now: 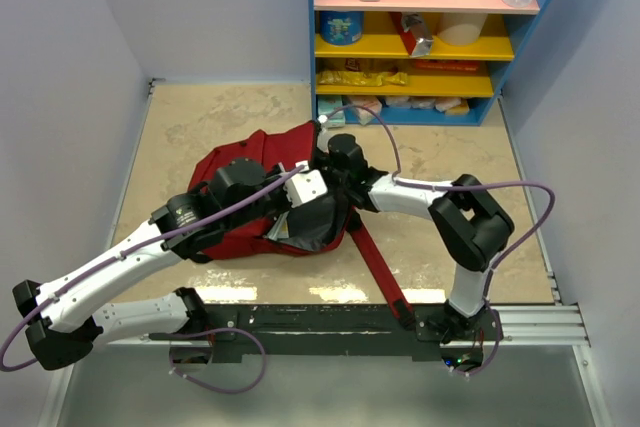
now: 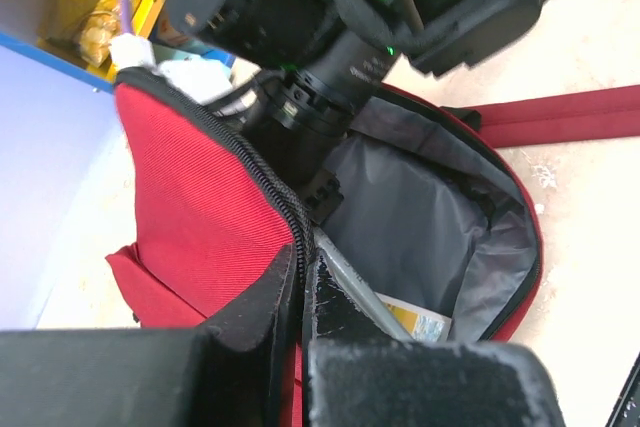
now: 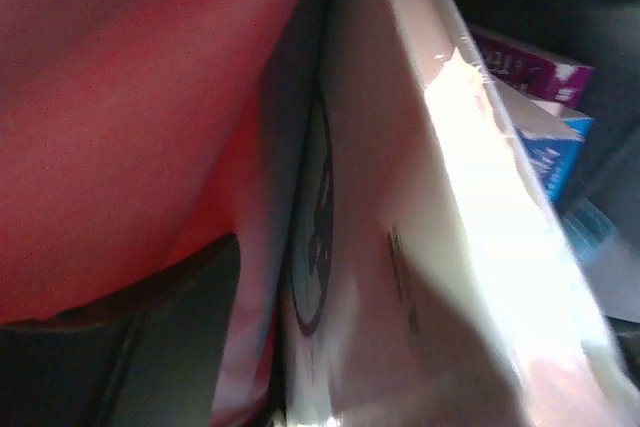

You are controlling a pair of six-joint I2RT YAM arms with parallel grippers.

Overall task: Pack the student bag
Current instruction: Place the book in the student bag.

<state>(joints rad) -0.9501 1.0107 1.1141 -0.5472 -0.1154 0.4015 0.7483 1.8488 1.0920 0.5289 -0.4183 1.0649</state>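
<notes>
Student bag: your large dark-red fabric student bag [image 1: 262,150] lies flat in the middle of the beige marbled table [image 1: 200,117], just in front of the blue shelf unit with yellow and pink boards [image 1: 312,47]. Both arms meet over it.
Mouth: it gapes open. From the left wrist you see the black zipper [image 2: 250,162] running along the raised red flap, with dark grey lining [image 2: 410,217] below it.
Strap: the long red strap [image 1: 378,257] trails from the bag toward the near edge of the table, by the right arm's base.
Left gripper: your left gripper [image 2: 302,292] is pinched tight on the zipped rim of the bag's flap, with one black finger on each side of the fabric, and it holds the flap up.
Right gripper: your right gripper [image 2: 320,195] reaches down into the bag's mouth behind the flap. The pincer stands wide open, but you cannot tell whether it holds anything.
Inside, left wrist view: a yellow-and-white flat packet [image 2: 415,319] lies at the bottom against the lining.
Inside, right wrist view: a pale, flat white slab [image 3: 400,197] stands on edge against the red wall. A purple box [image 3: 530,67] and a blue box [image 3: 555,157] sit just past it. The view is blurred and very close.
</notes>
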